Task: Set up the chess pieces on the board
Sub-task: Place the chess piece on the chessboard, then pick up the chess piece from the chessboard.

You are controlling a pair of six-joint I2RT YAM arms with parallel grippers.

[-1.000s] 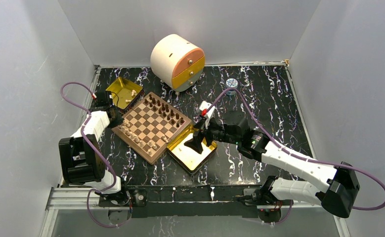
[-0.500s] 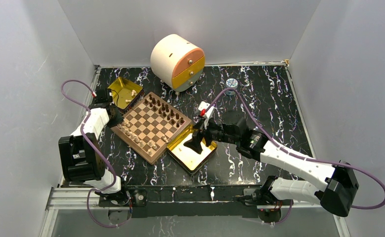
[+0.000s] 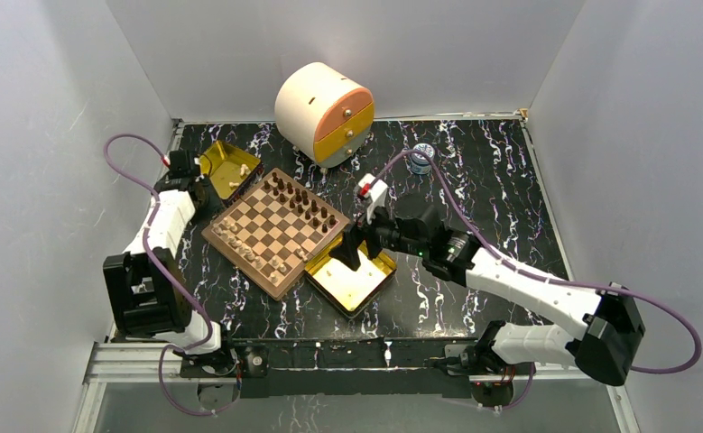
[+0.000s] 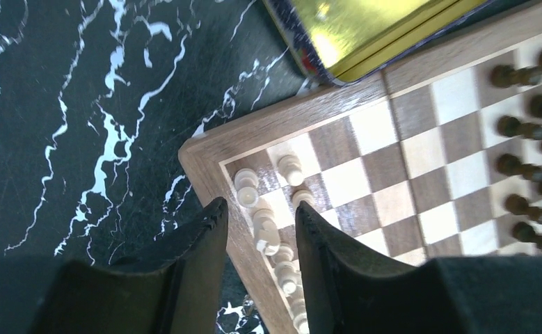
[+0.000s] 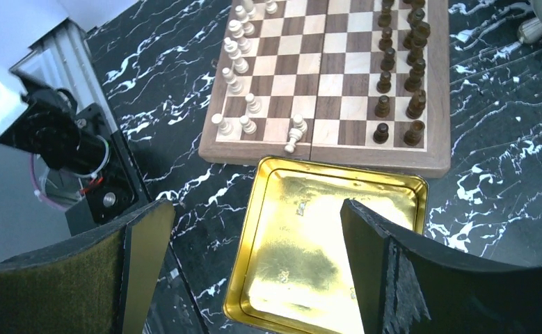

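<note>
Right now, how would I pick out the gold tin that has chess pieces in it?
Start at the checkered board on the black marbled table. Two gold tins flank it; the left tin sits off its far left side. Unlike the bare tin near the right gripper, it holds tan pieces.

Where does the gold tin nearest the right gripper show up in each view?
Top external: gold tin lies low centre, beside the chessboard's near-right edge.
Right wrist: lower centre, just below the board.
Left wrist: not in it; the tin at the top is the other tin.
Shared landmark: the chessboard's row of light pieces.
</note>
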